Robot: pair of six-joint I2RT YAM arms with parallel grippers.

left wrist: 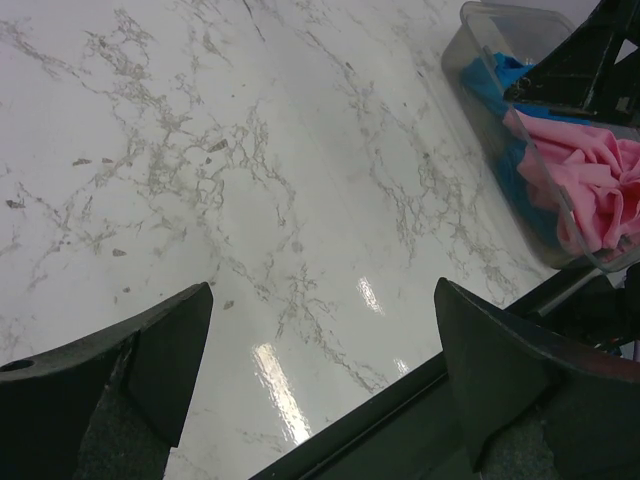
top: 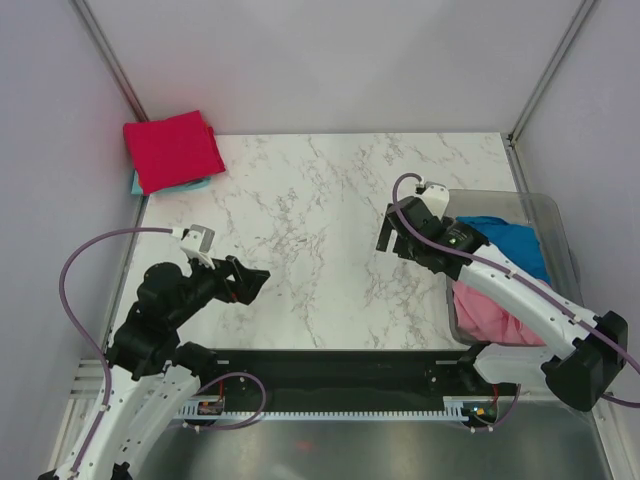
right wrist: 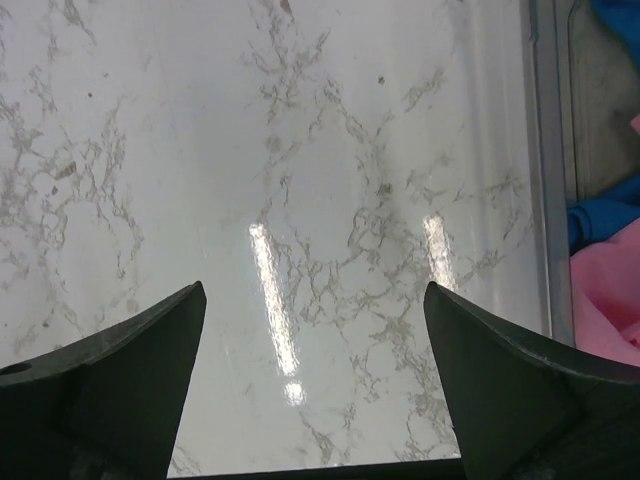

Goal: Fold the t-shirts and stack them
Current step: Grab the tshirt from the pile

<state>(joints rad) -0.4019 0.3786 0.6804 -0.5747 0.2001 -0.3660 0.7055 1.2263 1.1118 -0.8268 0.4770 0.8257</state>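
Folded crimson red cloth t-shirt [top: 172,150] lies atop pale teal t-shirt [top: 190,185], far-left corner of white marble table [top: 320,200]. Crumpled bright blue t-shirt [top: 505,240] and pink t-shirt [top: 490,310] sit in clear plastic tub [top: 545,205] at right edge. Left gripper [top: 255,280] and right gripper [top: 388,232] both gape wide, empty, above marble. Judged halfway. Next: right gripper into tub, pinch pink cloth.

A white tabletop [top: 320,230] veined with grey marble fills the middle of the top view. In the upper left of the frame, at the table's far corner, a pale teal t-shirt [top: 192,185] lies on the surface, almost wholly covered by a folded crimson t-shirt [top: 172,150] resting on it. At the right edge of the frame stands a clear plastic tub [top: 540,205].
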